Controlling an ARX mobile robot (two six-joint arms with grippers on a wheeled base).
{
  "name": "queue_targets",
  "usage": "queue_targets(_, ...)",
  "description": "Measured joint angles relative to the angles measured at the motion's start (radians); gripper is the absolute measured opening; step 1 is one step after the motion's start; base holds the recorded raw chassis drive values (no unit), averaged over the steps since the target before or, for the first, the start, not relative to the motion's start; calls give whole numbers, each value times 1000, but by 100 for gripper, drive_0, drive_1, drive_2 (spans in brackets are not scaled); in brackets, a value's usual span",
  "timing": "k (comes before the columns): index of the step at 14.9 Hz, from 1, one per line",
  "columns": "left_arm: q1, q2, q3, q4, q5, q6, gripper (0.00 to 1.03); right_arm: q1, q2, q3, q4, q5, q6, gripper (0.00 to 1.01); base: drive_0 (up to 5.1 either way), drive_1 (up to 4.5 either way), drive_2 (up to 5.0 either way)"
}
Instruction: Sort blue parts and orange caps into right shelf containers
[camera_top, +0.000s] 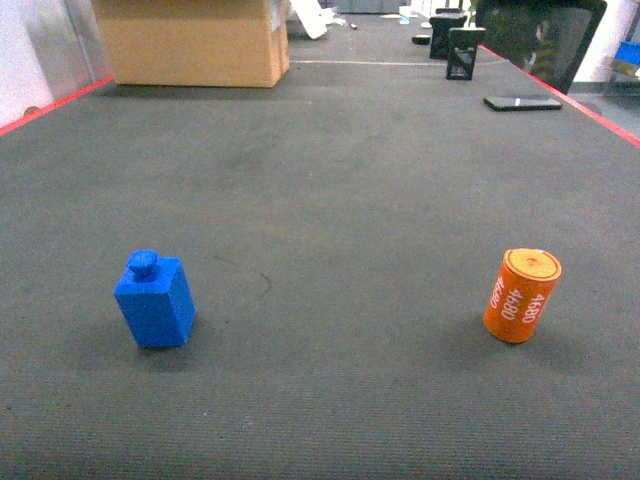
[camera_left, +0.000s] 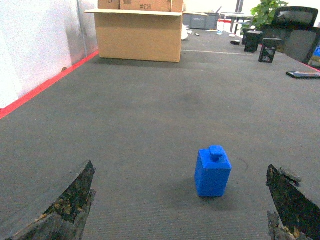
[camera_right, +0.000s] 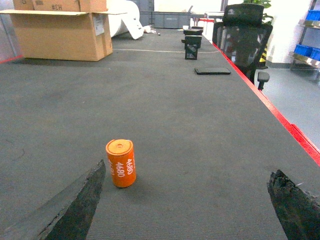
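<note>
A: Where does the blue part (camera_left: 213, 172) sit?

B: It stands upright on the dark mat (camera_top: 340, 180), a knob on its top, ahead of the left gripper (camera_left: 182, 210) and a little toward that gripper's right finger (camera_left: 290, 197). Nothing touches it. The two fingers stand wide apart, the left finger (camera_left: 67, 202) well off to the other side.

A: And the orange piece?

B: The orange cylinder (camera_right: 121, 163), printed 4680 in white, stands slightly tilted ahead of the right gripper (camera_right: 185, 210), close to its left finger (camera_right: 80, 202) but apart from it. That gripper is also spread wide, gripping nothing; its right finger (camera_right: 295, 205) is far from the cylinder.

A: Any containers?

B: A cardboard box (camera_top: 192, 40) stands far ahead on the left, flaps open; its inside cannot be seen. Small blue bins (camera_right: 306, 50) show on a rack far off to the right, their contents not discernible.

A: Room to move?

B: Bare mat lies all round both pieces, which are well apart from each other. A red edge line (camera_right: 280, 120) runs along the right side and another along the left. Farther ahead sit a flat black device (camera_top: 522, 102), two small black stands (camera_top: 455, 45) and an office chair (camera_right: 242, 37).
</note>
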Motion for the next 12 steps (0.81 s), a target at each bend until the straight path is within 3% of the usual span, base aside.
queue_targets(8, 0, 0, 0, 0, 0, 0, 98, 0, 0, 0, 0, 0, 0, 98, 0, 0, 0)
queue_targets(9, -29, 13, 0, 0, -78, 16, 98, 5, 2, 0, 1, 18, 0, 98, 0, 0, 0)
queue_targets(10, -152, 130, 0, 132, -271, 45, 98, 134, 103, 3, 103, 265, 20, 98, 0, 0, 0)
queue_targets(11, -205, 289, 0, 304, -345, 57, 98, 219, 250, 5, 250, 396, 23, 98, 0, 0, 0)
queue_targets(12, -200, 500, 6, 527, -349, 57, 98, 233, 426, 21, 423, 464, 22, 98, 0, 0, 0)
